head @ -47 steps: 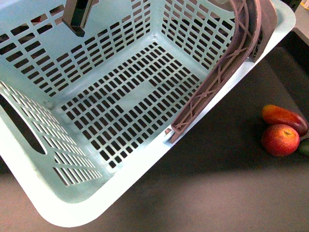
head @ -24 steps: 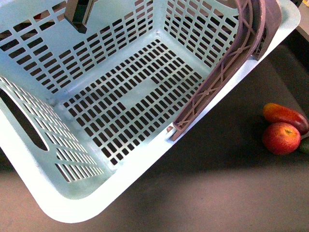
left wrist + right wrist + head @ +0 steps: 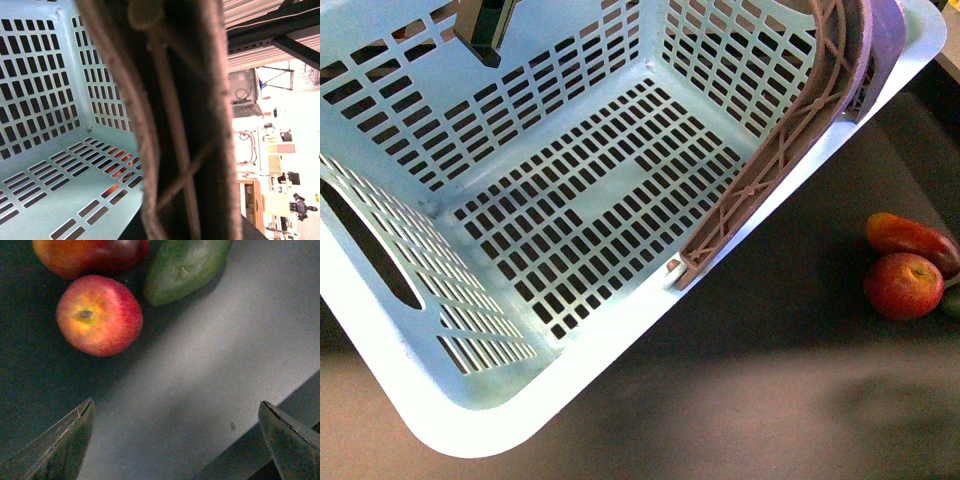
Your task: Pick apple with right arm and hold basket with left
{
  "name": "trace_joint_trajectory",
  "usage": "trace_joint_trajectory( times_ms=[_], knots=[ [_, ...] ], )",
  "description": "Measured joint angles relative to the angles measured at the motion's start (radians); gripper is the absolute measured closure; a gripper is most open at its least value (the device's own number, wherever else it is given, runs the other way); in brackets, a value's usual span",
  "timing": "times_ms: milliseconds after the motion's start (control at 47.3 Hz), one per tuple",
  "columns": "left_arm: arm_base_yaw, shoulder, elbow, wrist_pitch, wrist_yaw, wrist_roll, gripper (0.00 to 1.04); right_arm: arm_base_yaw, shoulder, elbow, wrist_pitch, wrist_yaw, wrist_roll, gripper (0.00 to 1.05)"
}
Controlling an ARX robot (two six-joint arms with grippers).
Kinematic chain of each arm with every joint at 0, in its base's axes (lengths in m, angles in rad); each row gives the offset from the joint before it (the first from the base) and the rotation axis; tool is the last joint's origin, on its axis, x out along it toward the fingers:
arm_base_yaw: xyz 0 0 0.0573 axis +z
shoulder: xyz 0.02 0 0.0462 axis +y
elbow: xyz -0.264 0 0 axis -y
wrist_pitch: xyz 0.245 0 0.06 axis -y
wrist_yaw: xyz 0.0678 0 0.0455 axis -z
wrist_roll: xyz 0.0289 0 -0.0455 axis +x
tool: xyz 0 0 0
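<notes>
The right claw (image 3: 176, 410) hangs wide open over the dark grey matte tabletop (image 3: 210, 355), its two dark pointed fingertips (image 3: 80, 425) well apart with nothing between them. Ahead of the claw and apart from it sits the round red apple with a yellowish patch around its stem dimple (image 3: 99, 315), stem end up, more in line with one finger than with the middle of the gap. Just beyond the apple and touching it lies an elongated red-orange fruit (image 3: 90, 255). A smooth green fruit (image 3: 185, 265) lies beside both.

Well away from this claw, on the robot's left, the large mint-green slotted plastic basket (image 3: 610, 345) sits tilted and empty, its brown ribbed swing handle (image 3: 770, 170) lying along the rim nearest the apple (image 3: 903, 285). At its far wall a dark grey piece of the left claw (image 3: 485, 30) shows. The left wrist view is filled by a blurred brown handle, so that claw's grip cannot be made out.
</notes>
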Motion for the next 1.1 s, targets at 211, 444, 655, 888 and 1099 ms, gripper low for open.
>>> trace_joint_trajectory(
  times_ms=[211,444,655,888,1099],
  knots=[
    [0.000,0.000,0.000,0.000,0.000,0.000,0.99,0.032,0.101,0.142,-0.048,0.008,-0.003,0.09],
    [0.000,0.000,0.000,0.000,-0.001,0.000,0.99,0.079,0.187,0.268,-0.084,0.005,0.003,0.09],
    [0.000,0.000,0.000,0.000,0.000,0.000,0.99,0.115,0.291,0.390,-0.137,0.021,0.003,0.09],
    [0.000,0.000,0.000,0.000,0.000,0.000,0.99,0.126,0.370,0.459,-0.169,0.040,0.000,0.09],
    [0.000,0.000,0.000,0.000,0.000,0.000,0.99,0.117,0.372,0.454,-0.156,0.034,-0.042,0.35]
  ],
)
